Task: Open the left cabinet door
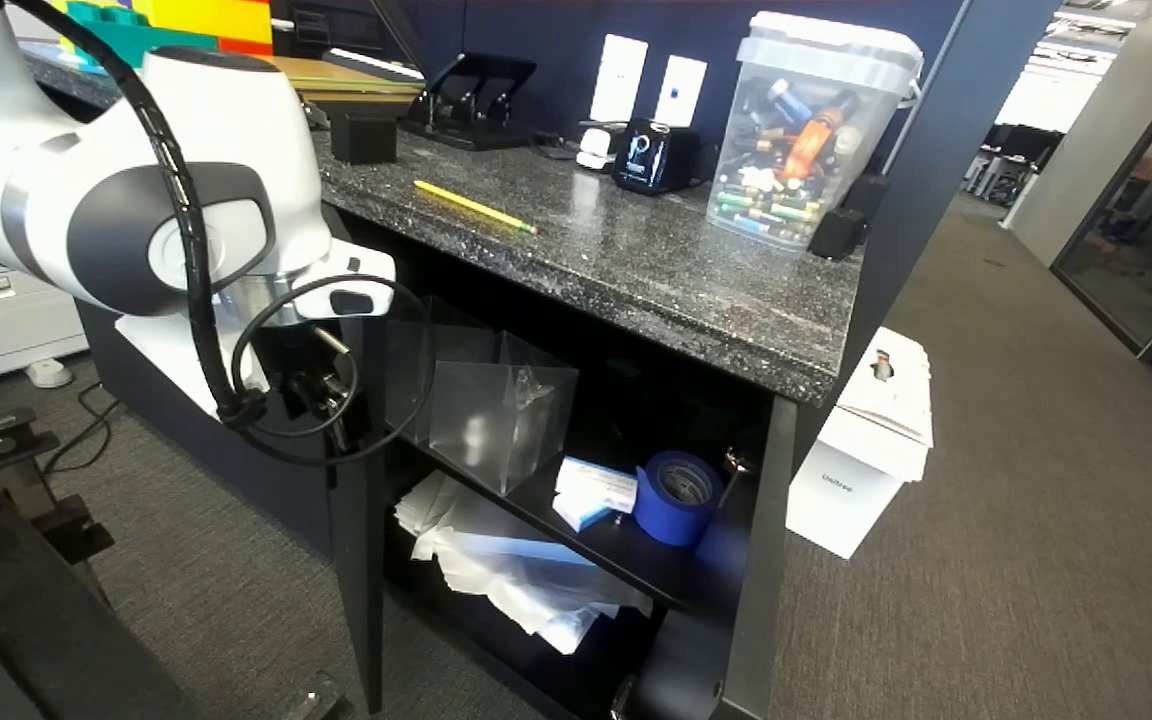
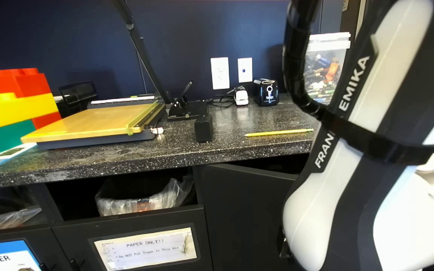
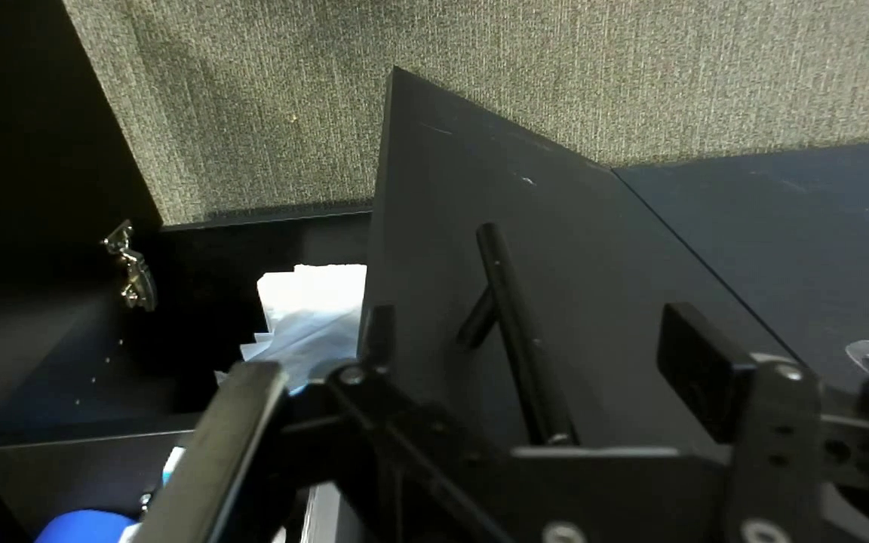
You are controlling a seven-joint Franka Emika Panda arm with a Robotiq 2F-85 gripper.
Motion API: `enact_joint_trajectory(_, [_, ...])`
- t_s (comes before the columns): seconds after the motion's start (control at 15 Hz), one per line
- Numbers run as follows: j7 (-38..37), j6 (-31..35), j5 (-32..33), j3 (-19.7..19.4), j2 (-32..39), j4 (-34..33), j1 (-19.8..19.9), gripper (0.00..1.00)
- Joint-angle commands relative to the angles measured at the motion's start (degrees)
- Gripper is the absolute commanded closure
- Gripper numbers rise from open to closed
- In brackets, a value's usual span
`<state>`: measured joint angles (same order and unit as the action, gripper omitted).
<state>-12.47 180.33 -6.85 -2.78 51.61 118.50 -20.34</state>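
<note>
Gripper (image 3: pixel 537 343) of black metal, two jaws spread apart and clamped on nothing, slim black cylindrical bar handle (image 3: pixel 521 332) between them in wrist view. Beyond, tall flat matte black left cabinet door (image 3: pixel 578 264), swung partway out from under speckled dark stone-like countertop (image 1: pixel 636 270). Opening apparently well along, black shelf (image 1: pixel 656 575) exposed behind; perhaps remaining, wider swing

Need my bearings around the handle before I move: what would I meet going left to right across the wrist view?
A metal hinge, pale sheets, the left cabinet door with its black bar handle, then the adjoining dark panel.
</note>
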Motion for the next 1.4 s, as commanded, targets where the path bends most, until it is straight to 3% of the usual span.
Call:
enact_joint_trajectory(0.0, [-3.7,-11.5,-1.8,-6.0,-11.3,7.7,-6.4,0.00])
enact_joint_trajectory(0.6, [-5.5,-9.5,-2.8,-7.8,-11.2,8.6,-9.1,0.00])
enact_joint_trajectory(0.87, [-5.3,-10.4,-2.5,-7.0,-11.3,8.8,-8.5,0.00])
enact_joint_trajectory(1.07, [-11.0,-23.4,1.9,-11.0,-18.2,12.9,-12.5,0.00])
enact_joint_trajectory(1.33, [-16.2,-42.7,7.6,-7.5,-30.5,18.7,-10.6,0.00])
